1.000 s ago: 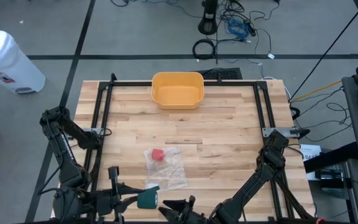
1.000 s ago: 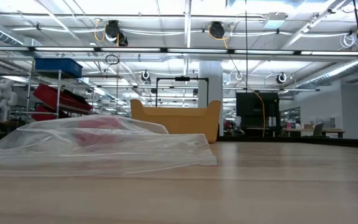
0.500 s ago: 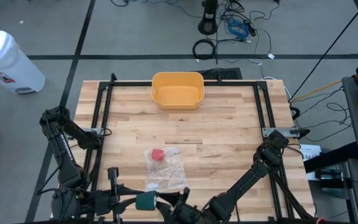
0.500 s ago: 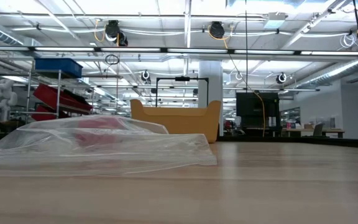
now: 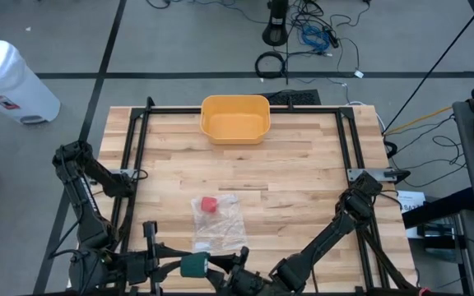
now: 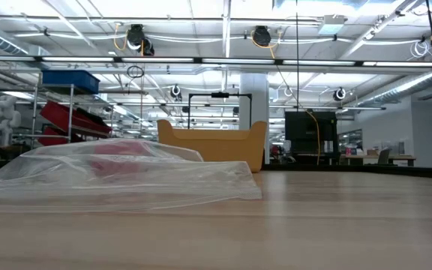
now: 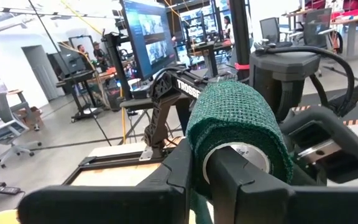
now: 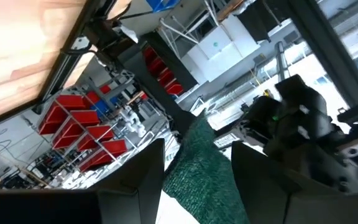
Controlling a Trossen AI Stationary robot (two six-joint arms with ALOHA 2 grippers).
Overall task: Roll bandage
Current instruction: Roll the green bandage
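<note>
Left end effector (image 5: 189, 267) sits at the near edge of the worktop (image 5: 303, 189), its fingers (image 7: 185, 165) clamped on a green bandage roll (image 5: 194, 265). In the left wrist view the roll (image 7: 238, 134) stands between the dark fingers, its white core facing the camera and the woven green wrap rising above them.

Right end effector (image 5: 235, 278) is just beside the roll at the same near edge, reaching in from the right arm that runs along the front of the worktop. In the right wrist view a loose strip of green bandage (image 8: 194, 165) lies between its two fingers (image 8: 135, 180), which are spread apart around the strip; whether they touch it cannot be told.

A clear plastic bag (image 5: 218, 222) lies flat on the worktop a little behind the roll, with a small red item (image 5: 208, 205) inside it toward its far end. A yellow tub (image 5: 235, 118) stands at the middle of the far edge, well apart from the bag.
</note>
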